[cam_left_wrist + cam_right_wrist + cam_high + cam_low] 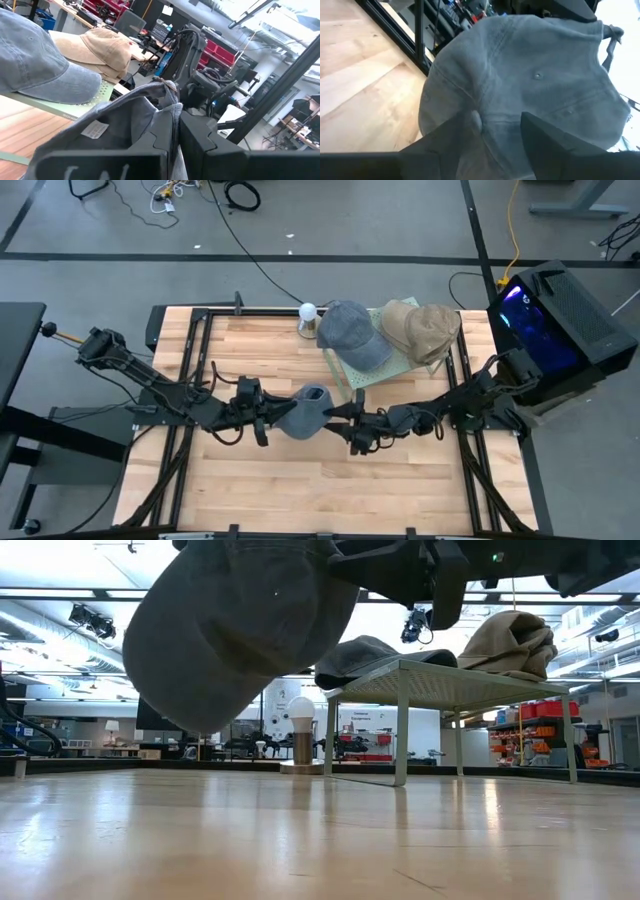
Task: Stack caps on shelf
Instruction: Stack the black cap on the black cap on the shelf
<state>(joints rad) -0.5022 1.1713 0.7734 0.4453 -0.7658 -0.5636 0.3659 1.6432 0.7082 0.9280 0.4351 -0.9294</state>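
My left gripper point(268, 416) is shut on a slate blue-grey cap point(305, 412) and holds it in the air over the middle of the table. In the low view this cap point(240, 630) hangs well clear of the wood. My right gripper point(340, 414) comes at it from the table's right. Its open fingers point(455, 137) stand on either side of the cap's crown point(530, 75). On the pale green shelf point(392, 370) at the far right lie another blue-grey cap point(352, 335) and tan caps point(422, 328). My left gripper pinches the cap's rim edge point(172, 102) between its two fingers point(200, 140), next to the inner side with the white label point(95, 130). The fingers lie level and come from the table's left. The cap is lifted clear, and its crown sags below and beyond them. My right gripper: I cannot tell whether its fingers touch the crown.
A small white bulb lamp point(308, 310) stands at the far edge, left of the shelf. A black box with blue light point(555, 320) sits off the table's right. Dark frame rails point(190, 380) run along the table's sides. Bare wood point(300, 490) lies near the front.
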